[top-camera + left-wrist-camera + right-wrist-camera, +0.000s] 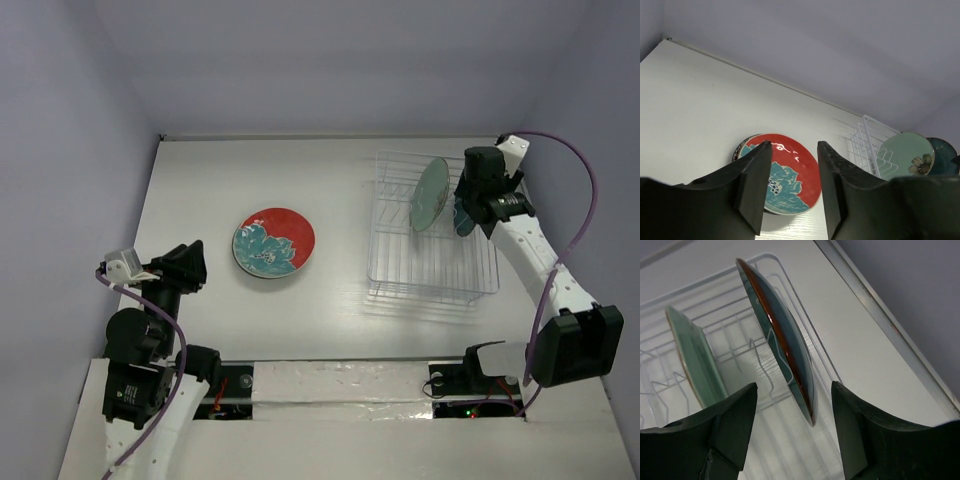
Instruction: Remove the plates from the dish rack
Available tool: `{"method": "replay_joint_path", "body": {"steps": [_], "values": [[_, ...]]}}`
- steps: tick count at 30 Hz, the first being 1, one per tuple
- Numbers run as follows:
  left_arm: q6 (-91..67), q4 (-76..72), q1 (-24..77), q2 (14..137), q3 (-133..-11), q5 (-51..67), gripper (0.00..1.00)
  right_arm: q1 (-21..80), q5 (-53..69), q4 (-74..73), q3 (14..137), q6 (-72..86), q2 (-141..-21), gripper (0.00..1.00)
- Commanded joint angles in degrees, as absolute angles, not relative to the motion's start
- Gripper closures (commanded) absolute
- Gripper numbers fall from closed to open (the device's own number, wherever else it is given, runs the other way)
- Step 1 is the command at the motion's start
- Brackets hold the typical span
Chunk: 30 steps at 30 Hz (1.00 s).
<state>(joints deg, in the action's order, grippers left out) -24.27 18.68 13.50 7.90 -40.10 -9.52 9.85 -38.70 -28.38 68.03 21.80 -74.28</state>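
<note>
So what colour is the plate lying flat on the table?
The plate is red with a teal flower, clearest in the top external view.

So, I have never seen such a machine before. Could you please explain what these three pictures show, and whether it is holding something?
It is two robot arms bolted at the near edge of a white table. One picture looks down from above; the other two come from small cameras on each wrist, so the dark shapes at the bottom are the gripper's own fingers.

On the table lies a red plate with a teal flower, flat; the edge of another plate shows under it. A white wire dish rack holds two plates upright: a pale green plate and a dark teal plate.

The left gripper is open and holds nothing. The right gripper is open with the dark teal plate's rim between its fingers, not yet clamped.
</note>
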Motion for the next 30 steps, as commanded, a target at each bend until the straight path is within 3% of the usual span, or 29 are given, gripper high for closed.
{"method": "replay_joint_path", "body": {"steps": [1,9,12,18,20,30], "values": [[-23.7,16.3,13.9,7.3,-40.3,-9.5,0.61,8.6,-40.2,-27.5,67.9,20.8,-77.2,0.35],[-23.9,16.6,13.9,7.6,-40.4,-10.1,0.54,8.1,-43.2,-29.5,72.9,19.1,-84.2,0.61],[-23.8,16.7,13.9,7.5,-40.4,-10.3,0.53,8.1,-44.1,-29.9,74.1,17.2,-84.6,0.65],[-23.9,16.6,13.9,7.6,-40.5,-10.5,0.53,8.1,-45.5,-32.0,76.6,14.0,-83.0,0.96],[-23.9,16.6,13.9,7.6,-40.4,-10.5,0.53,8.1,-46.1,-32.2,77.3,13.0,-81.8,1.00],[-24.0,16.5,13.9,7.8,-40.4,-10.5,0.53,8.1,-47.4,-34.7,85.6,8.7,-75.8,1.00]]}}
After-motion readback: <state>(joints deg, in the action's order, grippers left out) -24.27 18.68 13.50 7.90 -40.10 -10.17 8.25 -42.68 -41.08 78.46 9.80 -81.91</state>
